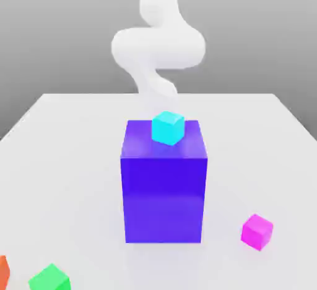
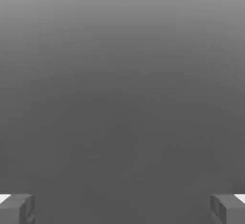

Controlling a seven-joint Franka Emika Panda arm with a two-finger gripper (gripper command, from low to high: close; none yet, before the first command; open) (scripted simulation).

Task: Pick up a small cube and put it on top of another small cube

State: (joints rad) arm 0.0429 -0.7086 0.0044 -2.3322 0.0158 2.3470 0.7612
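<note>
magenta cube (image 1: 257,232) on table, apart from green cube (image 1: 49,279), gripper (image 2: 122,208) seemingly spread

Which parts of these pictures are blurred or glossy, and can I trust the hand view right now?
Exterior view: the white arm is soft and out of focus; the big blue-violet block has a pale sheen on top under the cyan cube; the magenta cube is crisp. Hand view: a flat grey gradient, the fingertips wide apart.

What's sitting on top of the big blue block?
A small cyan cube sits on top of the big blue block, near the middle of its top. The white robot arm rises behind the block; the block covers the table directly behind and under it.
</note>
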